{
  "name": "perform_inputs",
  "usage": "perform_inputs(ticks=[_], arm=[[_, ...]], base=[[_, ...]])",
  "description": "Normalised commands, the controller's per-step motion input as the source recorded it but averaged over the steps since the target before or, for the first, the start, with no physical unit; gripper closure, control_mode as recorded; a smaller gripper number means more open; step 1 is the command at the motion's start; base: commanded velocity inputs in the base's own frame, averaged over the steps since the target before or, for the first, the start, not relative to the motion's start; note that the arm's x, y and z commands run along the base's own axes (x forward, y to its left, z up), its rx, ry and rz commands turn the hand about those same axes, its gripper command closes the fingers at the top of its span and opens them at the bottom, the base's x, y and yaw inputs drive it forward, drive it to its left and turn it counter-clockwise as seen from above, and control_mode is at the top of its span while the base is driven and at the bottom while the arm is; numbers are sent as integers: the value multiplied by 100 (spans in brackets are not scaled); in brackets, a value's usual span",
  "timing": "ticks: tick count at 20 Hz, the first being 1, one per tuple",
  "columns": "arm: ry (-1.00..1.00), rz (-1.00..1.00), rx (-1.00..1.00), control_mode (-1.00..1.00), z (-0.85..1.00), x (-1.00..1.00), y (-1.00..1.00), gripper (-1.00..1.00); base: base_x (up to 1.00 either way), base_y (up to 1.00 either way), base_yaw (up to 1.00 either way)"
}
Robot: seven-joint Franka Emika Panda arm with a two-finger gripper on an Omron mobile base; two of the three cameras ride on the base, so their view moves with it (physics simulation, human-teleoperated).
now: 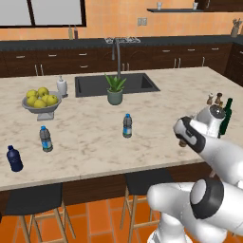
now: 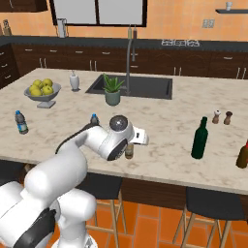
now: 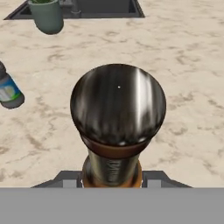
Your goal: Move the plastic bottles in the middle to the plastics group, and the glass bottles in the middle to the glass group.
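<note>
Filling the hand view, the amber beer bottle (image 3: pixel 117 127) is seen from its base end, with the hand (image 3: pixel 111 181) closed on it low in the frame; in the right base view the bottle (image 2: pixel 129 150) shows just below the wrist, near the front edge of the countertop (image 2: pixel 164 121). The step in hand is judged to be the carrying of this glass bottle toward the glass group. Just beyond, the middle water bottle (image 1: pixel 127 126) stands untouched, and past it the potted plant (image 1: pixel 115 90) by the sink (image 1: pixel 116 84). To the right, the green wine bottle (image 2: pixel 199 138) waits upright, with the brown glass bottle (image 2: pixel 242 155) farther right at the frame's edge. The next move is judged to call for a steady swing rightward, clear of the wine bottle.
</note>
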Motion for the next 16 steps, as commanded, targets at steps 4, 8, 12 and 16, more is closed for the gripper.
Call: perform_inputs(ticks=[4,8,12,16], arm=[[0,-1,0,-100,56,0,-100,100],[4,-1,-5,-100,15,0,-100,100],[10,-1,-10,-100,-15,0,-99,100],[2,0,-6,-100,-52,1,-82,100]], base=[[0,0,0],[0,0,0],[0,0,0],[0,0,0]])
